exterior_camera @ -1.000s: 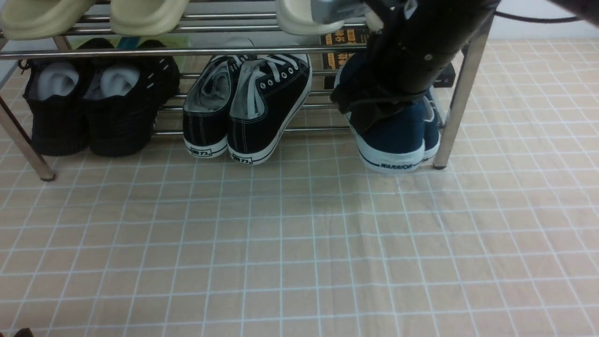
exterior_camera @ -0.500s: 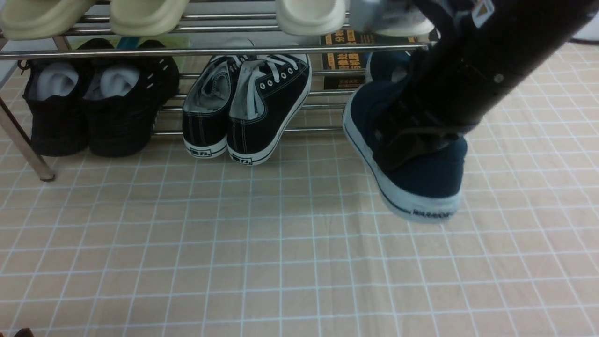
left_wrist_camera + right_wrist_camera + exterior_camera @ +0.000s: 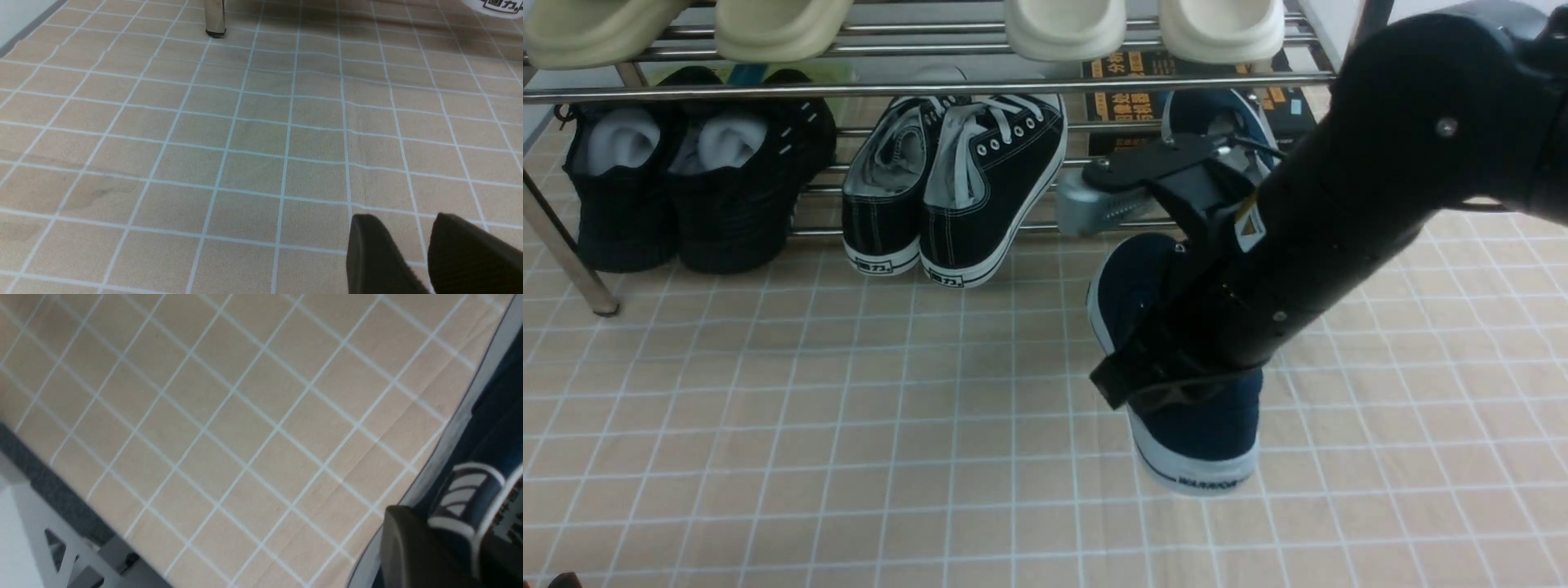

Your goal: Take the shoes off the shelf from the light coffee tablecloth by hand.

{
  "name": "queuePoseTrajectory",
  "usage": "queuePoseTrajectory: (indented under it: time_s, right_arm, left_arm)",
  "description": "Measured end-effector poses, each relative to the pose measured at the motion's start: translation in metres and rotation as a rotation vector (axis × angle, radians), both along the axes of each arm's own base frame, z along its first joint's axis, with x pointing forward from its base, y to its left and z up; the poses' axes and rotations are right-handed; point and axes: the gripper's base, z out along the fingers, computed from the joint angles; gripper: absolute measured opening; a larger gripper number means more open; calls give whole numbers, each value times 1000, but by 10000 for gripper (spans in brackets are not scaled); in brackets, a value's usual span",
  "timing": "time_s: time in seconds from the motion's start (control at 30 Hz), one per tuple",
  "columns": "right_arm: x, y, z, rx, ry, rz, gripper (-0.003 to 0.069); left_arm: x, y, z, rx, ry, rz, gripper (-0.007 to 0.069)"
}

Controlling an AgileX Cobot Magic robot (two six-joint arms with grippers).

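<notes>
My right gripper [image 3: 1168, 384] is shut on the collar of one navy blue shoe [image 3: 1201, 425] with a white sole and "WARRIOR" on the heel. It holds the shoe heel-down over the light coffee tablecloth [image 3: 849, 425], in front of the shelf [image 3: 849, 88]. In the right wrist view the gripper [image 3: 461, 539] pinches the shoe's white-trimmed collar [image 3: 470, 486]. The second navy shoe [image 3: 1209, 122] stays on the shelf's lower tier, partly hidden by my right arm. My left gripper [image 3: 402, 222] is open and empty, low over the cloth.
Black lace-up sneakers [image 3: 956, 188] and all-black shoes [image 3: 686, 188] sit on the lower tier. Cream slippers [image 3: 1062, 28] sit on the upper tier. A black box with yellow print [image 3: 1127, 82] stands behind. A shelf leg [image 3: 215, 16] stands on the cloth. The table edge [image 3: 53, 490] is nearby.
My right arm has pulled the navy shoe out of the shelf, toward me and a little left, and lowered it over the cloth. The second navy shoe has come into sight.
</notes>
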Motion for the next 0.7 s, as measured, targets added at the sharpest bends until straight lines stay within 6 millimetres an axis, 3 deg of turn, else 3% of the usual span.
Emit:
queuePoseTrajectory:
  time_s: [0.2,0.47,0.7]
  right_arm:
    - [14,9,-20,-12,-5,-30,49]
    - [31,23,-66,-74,48,-40,49]
    - [37,29,-84,-84,63,-47,50]
  left_arm:
    - [0,0,0,0,0,0,240]
    - [0,0,0,0,0,0,240]
    - [0,0,0,0,0,0,240]
